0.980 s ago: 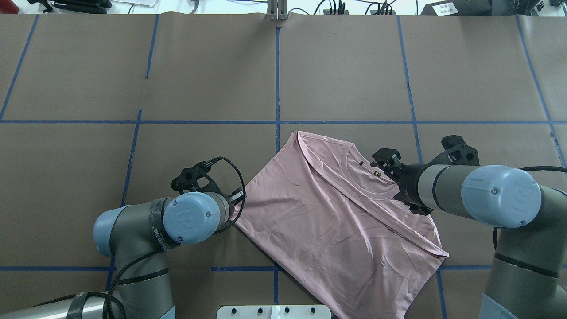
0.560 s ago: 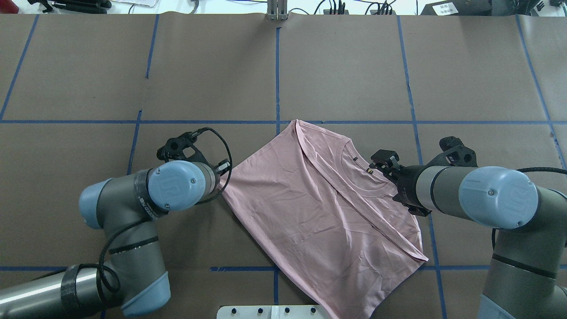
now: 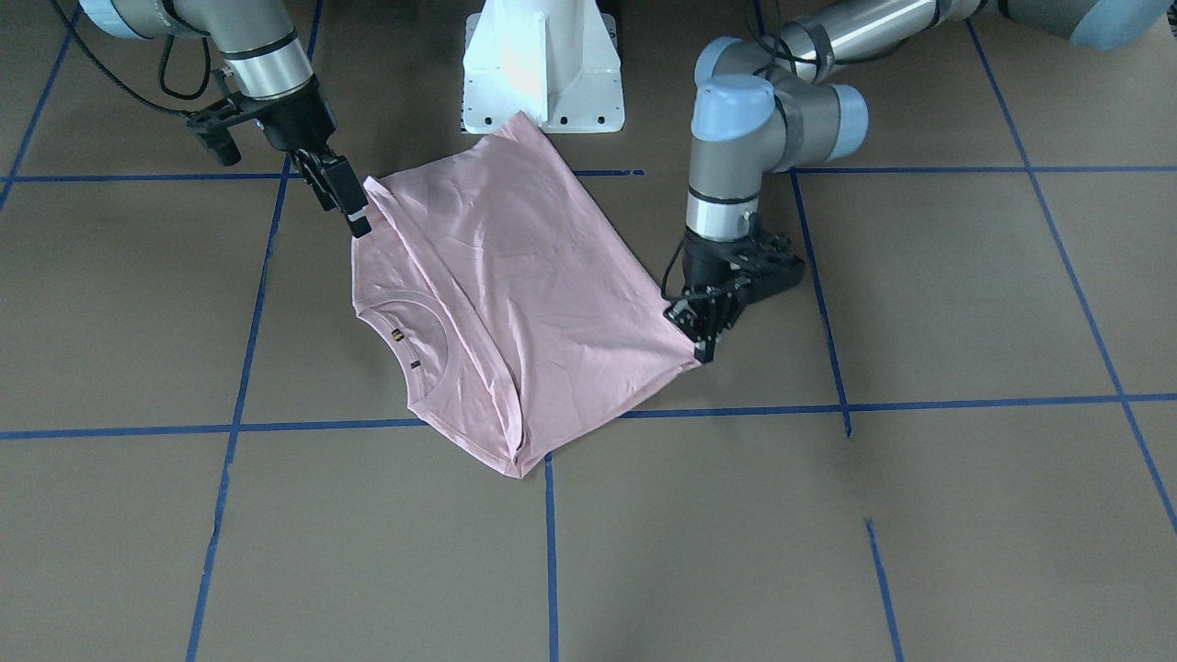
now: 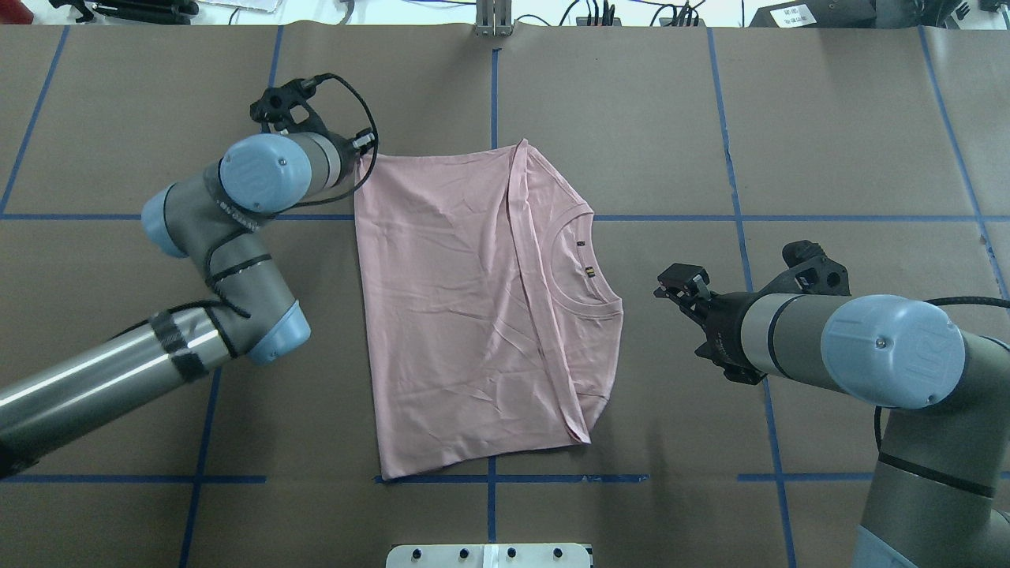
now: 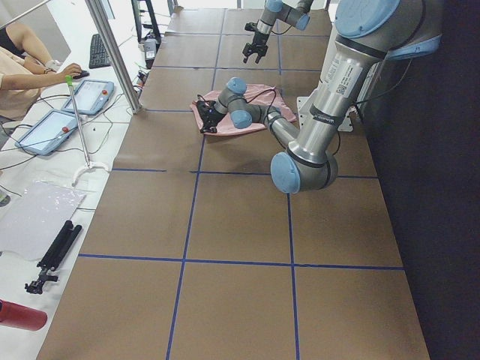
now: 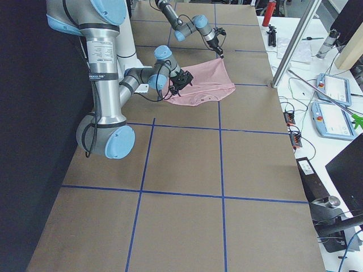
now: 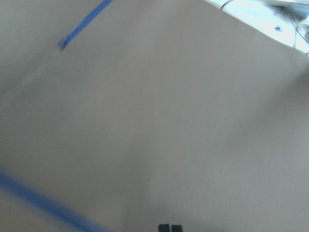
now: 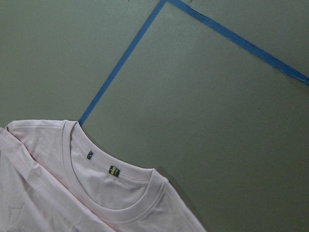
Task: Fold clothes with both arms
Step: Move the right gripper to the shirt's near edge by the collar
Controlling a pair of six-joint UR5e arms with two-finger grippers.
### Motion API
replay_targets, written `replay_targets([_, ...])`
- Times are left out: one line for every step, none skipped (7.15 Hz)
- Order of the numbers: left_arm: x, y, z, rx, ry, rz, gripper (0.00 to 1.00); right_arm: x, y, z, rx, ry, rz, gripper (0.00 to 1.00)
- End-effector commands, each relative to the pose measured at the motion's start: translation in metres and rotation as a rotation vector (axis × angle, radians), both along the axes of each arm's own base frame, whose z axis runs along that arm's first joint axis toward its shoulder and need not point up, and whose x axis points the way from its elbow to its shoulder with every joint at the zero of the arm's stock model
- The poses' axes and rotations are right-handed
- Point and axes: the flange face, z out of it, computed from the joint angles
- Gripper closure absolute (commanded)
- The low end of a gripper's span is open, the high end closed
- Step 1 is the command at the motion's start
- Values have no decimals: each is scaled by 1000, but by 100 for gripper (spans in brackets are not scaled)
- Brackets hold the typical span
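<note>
The pale pink T-shirt [image 4: 473,315] lies flat on the brown table, plain side up, its collar [image 4: 588,272] towards my right arm; the print is hidden. It also shows in the front view [image 3: 497,294] and the right wrist view [image 8: 48,193]. My left gripper [image 4: 364,158] is shut on the shirt's far left corner, mostly hidden under the wrist; its fingertips [image 7: 164,227] sit together. In the front view the left gripper [image 3: 706,348] pinches a corner. My right gripper [image 4: 671,285] is open and empty, apart from the collar side; in the front view the right gripper [image 3: 357,221] is beside the shirt's edge.
The white pedestal base [image 3: 542,64] stands at the robot's side of the table, close to the shirt's near edge. Blue tape lines [image 4: 495,118] grid the brown table. An operators' bench with tablets [image 5: 45,127] and a metal post [image 5: 112,52] lie beyond the far edge.
My left gripper has pulled the shirt's corner away from the robot and left, swinging the shirt round square. The shirt slid away from under my right gripper, which barely moved.
</note>
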Motion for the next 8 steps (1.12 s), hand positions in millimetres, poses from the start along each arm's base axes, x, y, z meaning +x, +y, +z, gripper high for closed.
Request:
replay_targets([-28,-74,-6,53,-18,21,69,-17,2,-21,14,-37,-10,0])
replay_targets([-34,-71,-13,68,-1,18,57,-40,-3,-35,23,-54,-19,0])
replay_targets([-53,-48,-13,97,28,19,56,-63,-8,-50,26,-72,-26,0])
replay_targets([-83,-11,-11,135,64,29,56,-91,-1,-63,13,-46,-54,0])
replay_targets([-85,-2,-13,135,80,60,56,-130,0,-100,-34,47,-70,0])
replay_targets([-86,-2,-13,133,79,64,56,-154,9,-112,-96,55,-56,0])
replay_targets([-82,0,-13,132,85,66,56,-185,16,-108,-89,90,-62,0])
replay_targets([-77,3,-12,133,86,72,56,-217,9,-114,-93,107,-63,0])
